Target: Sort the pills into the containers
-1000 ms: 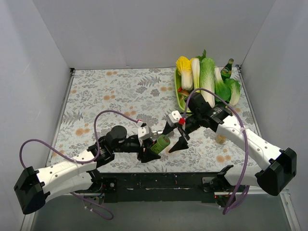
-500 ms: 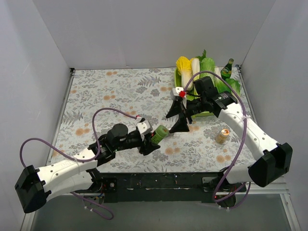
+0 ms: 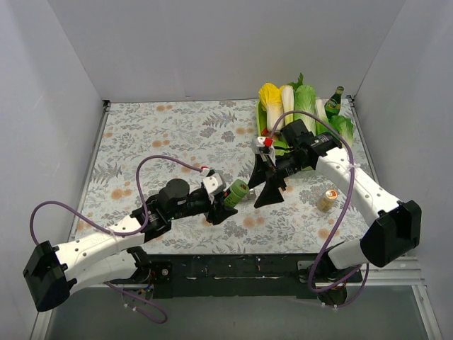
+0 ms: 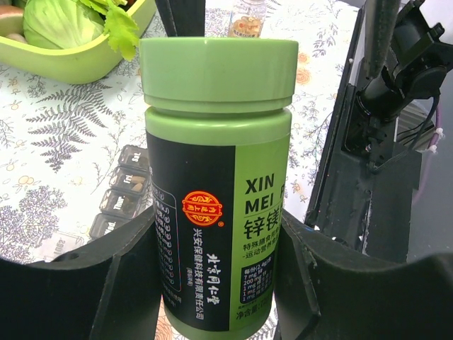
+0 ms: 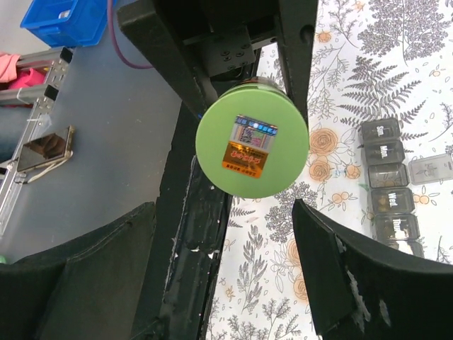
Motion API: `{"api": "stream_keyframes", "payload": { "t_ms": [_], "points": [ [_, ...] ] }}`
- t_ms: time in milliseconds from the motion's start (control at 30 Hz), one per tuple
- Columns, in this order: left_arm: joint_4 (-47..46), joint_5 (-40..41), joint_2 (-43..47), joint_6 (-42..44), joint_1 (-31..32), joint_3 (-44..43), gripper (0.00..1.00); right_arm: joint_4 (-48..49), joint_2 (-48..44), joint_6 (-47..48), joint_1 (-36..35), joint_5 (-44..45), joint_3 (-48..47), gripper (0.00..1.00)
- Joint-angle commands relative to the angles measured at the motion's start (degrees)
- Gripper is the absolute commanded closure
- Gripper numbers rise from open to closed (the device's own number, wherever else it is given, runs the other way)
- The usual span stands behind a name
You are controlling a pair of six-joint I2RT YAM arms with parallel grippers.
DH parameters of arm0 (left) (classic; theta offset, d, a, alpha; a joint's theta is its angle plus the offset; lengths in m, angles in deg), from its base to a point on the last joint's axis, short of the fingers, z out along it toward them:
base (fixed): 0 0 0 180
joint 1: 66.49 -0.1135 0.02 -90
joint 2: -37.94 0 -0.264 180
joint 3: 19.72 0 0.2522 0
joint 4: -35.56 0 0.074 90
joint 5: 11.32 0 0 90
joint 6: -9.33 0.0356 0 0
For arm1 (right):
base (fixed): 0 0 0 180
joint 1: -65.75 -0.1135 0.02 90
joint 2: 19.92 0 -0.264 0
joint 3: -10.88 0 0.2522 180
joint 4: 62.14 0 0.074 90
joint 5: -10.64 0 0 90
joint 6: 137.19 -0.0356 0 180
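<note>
My left gripper (image 3: 228, 204) is shut on a green pill bottle (image 3: 236, 192) and holds it tilted above the table, its cap on. In the left wrist view the bottle (image 4: 212, 177) fills the space between the fingers of the left gripper (image 4: 216, 290). My right gripper (image 3: 262, 185) is open just right of the cap, not touching it. In the right wrist view the cap (image 5: 251, 138) sits beyond the wide-apart jaws of the right gripper (image 5: 219, 283). The containers, a grey compartment strip, lie on the table below (image 4: 120, 195) (image 5: 389, 188); they are mostly hidden in the top view.
A small amber bottle (image 3: 326, 200) stands right of the grippers. A green tray (image 3: 263, 145) with cabbages and a green glass bottle (image 3: 334, 102) fill the back right corner. The table's black front rail (image 3: 241, 265) runs close below the bottle.
The left gripper carried the green bottle away from the front edge. The right gripper drew back toward the tray, then came again to the cap, still open.
</note>
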Motion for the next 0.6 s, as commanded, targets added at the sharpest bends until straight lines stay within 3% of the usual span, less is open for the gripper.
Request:
{"api": "stream_keyframes", "payload": {
  "t_ms": [0, 133, 400, 567],
  "points": [
    [-2.08, 0.62, 0.30, 0.13, 0.33, -1.70, 1.00, 7.43, -0.53, -11.70, -0.17, 2.15, 0.34, 0.16],
    [-1.99, 0.97, -1.01, -0.13, 0.33, -2.14, 1.00, 12.97, 0.35, -19.27, -0.43, 5.75, -0.09, 0.15],
    [-2.08, 1.24, -4.27, -0.04, 0.42, -3.98, 1.00, 16.59, 2.28, -25.19, -2.63, 7.16, -2.99, 0.16],
    [-1.29, 1.85, -4.01, 0.13, 0.51, -4.16, 1.00, 17.73, 2.55, -27.47, -2.98, 6.99, -3.08, 0.21]
  ]
}}
